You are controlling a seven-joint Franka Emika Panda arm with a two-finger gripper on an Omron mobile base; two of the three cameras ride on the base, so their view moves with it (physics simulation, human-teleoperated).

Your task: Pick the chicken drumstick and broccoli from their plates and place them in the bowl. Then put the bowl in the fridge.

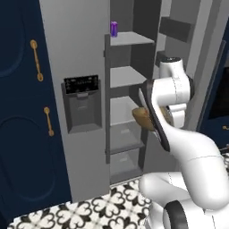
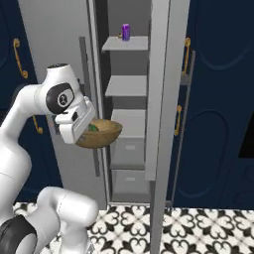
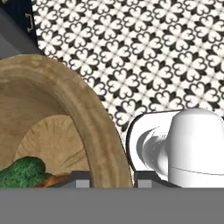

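My gripper (image 3: 113,180) is shut on the rim of the wooden bowl (image 3: 89,116), which hangs in the air in front of the open fridge (image 1: 80,67). Inside the bowl lie the dark green broccoli (image 3: 22,172) and, next to it, an orange-brown bit of the chicken drumstick (image 3: 57,180). In the right base view the bowl (image 2: 104,135) is level with the fridge's middle shelf (image 2: 128,121), just outside it, and the gripper (image 2: 85,130) holds its near rim. In the left base view my forearm hides part of the bowl (image 1: 141,117). The plates are out of view.
A purple can (image 1: 114,28) stands on the fridge's top shelf (image 2: 126,44). The fridge door with the dark dispenser panel (image 1: 81,102) stands on the left, the other open door (image 2: 159,99) on the right. Navy cabinets (image 1: 20,112) with brass handles flank the fridge. Patterned floor tiles (image 3: 144,57) lie below.
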